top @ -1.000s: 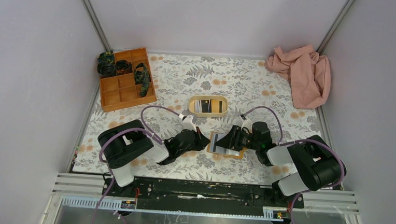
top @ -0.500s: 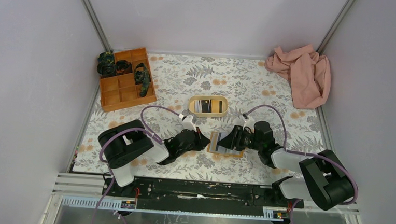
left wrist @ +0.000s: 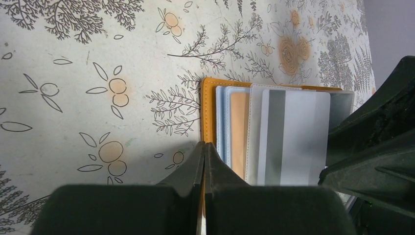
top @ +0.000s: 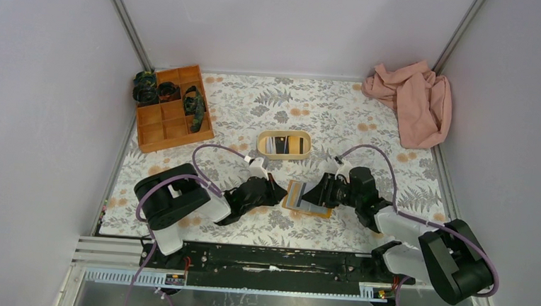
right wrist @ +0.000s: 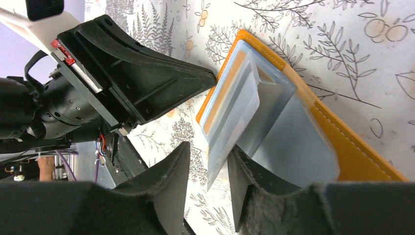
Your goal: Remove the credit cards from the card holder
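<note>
The card holder lies open on the flowered mat, with an orange rim and light blue pockets. My left gripper is shut, its tips resting on the holder's orange left edge. From the right, my right gripper reaches over the holder. Its jaws are open on either side of a grey credit card that sticks up out of a pocket. The card leans on the right finger, with a gap to the left one. The same card shows a darker stripe in the left wrist view.
A beige oval tray holding cards stands just behind the holder. An orange compartment box with dark items sits at the back left. A pink cloth lies in the back right corner.
The right arm's elbow has swung out to the right and nearer. Its jaws have narrowed around the card, which has tilted up. The left gripper has stayed put.
</note>
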